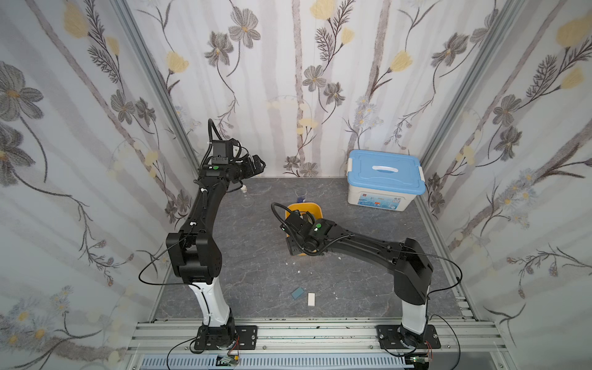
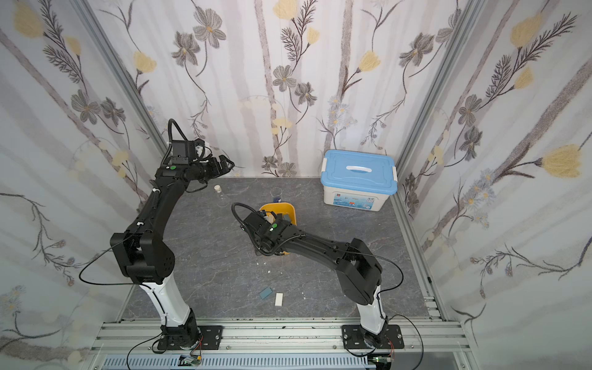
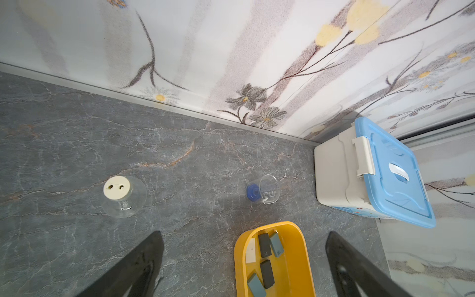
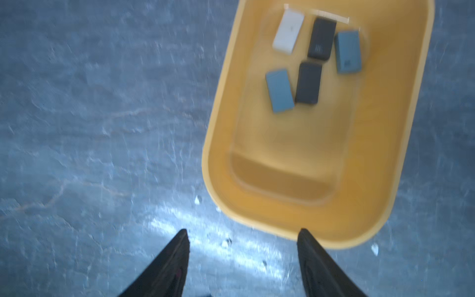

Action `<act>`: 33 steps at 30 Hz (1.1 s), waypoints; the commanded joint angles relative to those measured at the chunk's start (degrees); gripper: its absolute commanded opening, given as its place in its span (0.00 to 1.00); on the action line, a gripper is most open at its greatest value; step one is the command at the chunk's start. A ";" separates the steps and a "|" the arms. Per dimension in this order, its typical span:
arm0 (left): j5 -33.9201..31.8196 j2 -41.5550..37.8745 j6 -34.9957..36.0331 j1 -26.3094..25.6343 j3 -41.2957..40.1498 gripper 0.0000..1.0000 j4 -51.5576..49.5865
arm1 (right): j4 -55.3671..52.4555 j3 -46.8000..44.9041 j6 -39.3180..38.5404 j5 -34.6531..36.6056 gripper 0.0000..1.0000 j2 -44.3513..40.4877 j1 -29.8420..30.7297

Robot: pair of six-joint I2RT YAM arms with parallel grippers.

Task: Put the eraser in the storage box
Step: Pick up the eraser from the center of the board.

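Right gripper [image 4: 243, 231] spread, empty, at storage box [image 4: 295, 210] rim

Black arms [image 1: 205, 208], white lower links [image 1: 208, 298], green lights [image 1: 216, 167].

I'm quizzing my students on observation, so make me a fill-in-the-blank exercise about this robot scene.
The storage box holds ___ erasers.
The white eraser outside it lies beside a ___ one.
The right claw is ___ and empty.
The white box has a ___ lid.
Missing words: five, blue, open, blue.
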 commanded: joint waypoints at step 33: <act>2.05 -2.61 -0.85 -0.06 -2.77 1.00 3.06 | 4.62 -22.28 27.33 -15.62 0.60 -4.54 12.11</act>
